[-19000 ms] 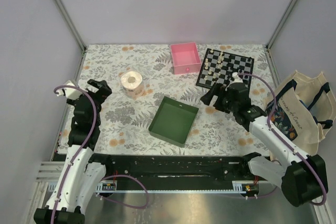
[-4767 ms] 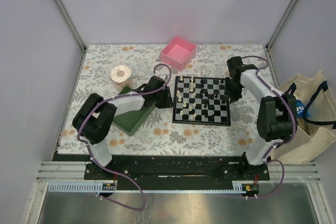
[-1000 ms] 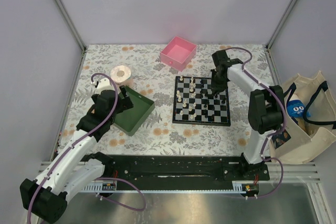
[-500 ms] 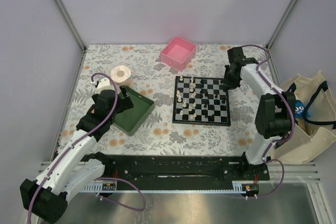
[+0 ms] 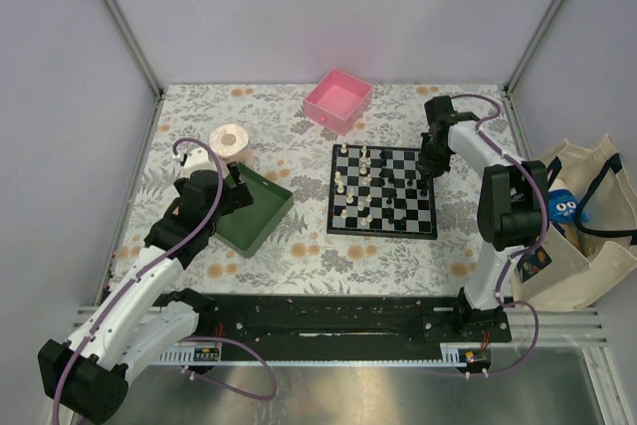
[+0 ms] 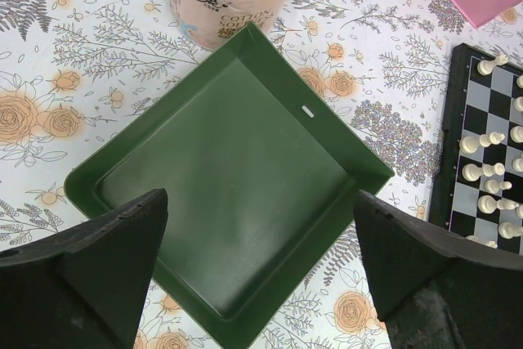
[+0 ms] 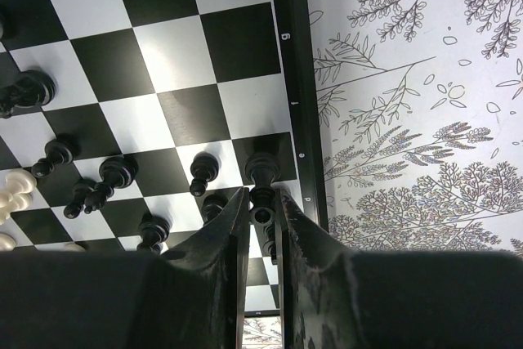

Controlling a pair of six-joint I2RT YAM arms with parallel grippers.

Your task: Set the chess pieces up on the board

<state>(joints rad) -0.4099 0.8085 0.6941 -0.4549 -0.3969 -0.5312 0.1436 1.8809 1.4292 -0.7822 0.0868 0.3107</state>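
Right pincer (image 7: pixel 262 199) narrow — grips black piece (image 7: pixel 262 172); left pincer (image 6: pixel 257 206) wide, empty.

My board (image 5: pixel 382 233), chequered black and white with a dark rim, lies flat right of centre. Cream pieces (image 6: pixel 471 145) stand along its left side and black pieces (image 7: pixel 118 171) towards the right. My right gripper (image 7: pixel 261 217) pinches one black piece (image 7: pixel 261 172) by the right rim.
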